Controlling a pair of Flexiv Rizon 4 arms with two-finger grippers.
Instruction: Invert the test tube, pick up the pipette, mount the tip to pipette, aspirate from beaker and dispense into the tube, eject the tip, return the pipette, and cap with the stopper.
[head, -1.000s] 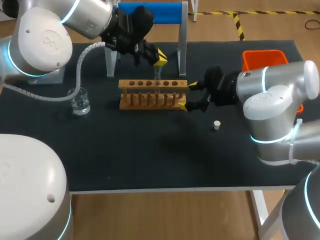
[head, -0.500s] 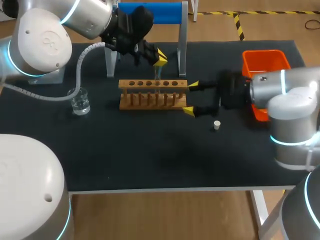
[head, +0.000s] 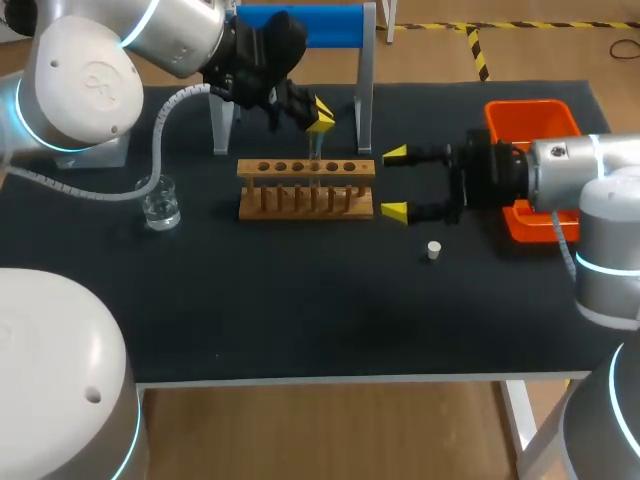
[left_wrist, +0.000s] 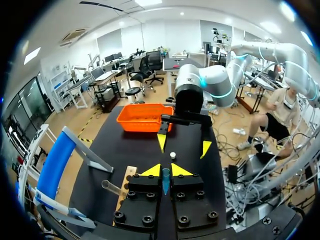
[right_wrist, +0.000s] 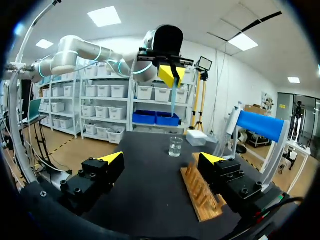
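Left arm (head: 85, 80), white and silver with glowing cyan rings: comes in from the left rear corner, elbow bent, black wrist (head: 255, 50) angled down and inward.
Left hand (head: 320, 114), black with two yellow-tipped fingers: tips drawn close together, pinching a thin blue pipette tip from two sides, its narrow end hanging down below them.
Right arm (head: 590, 185), same make: comes in from the right, forearm level, pointing inward.
Right hand (head: 395, 183): fingers horizontal, spread wide apart, well apart from left hand.
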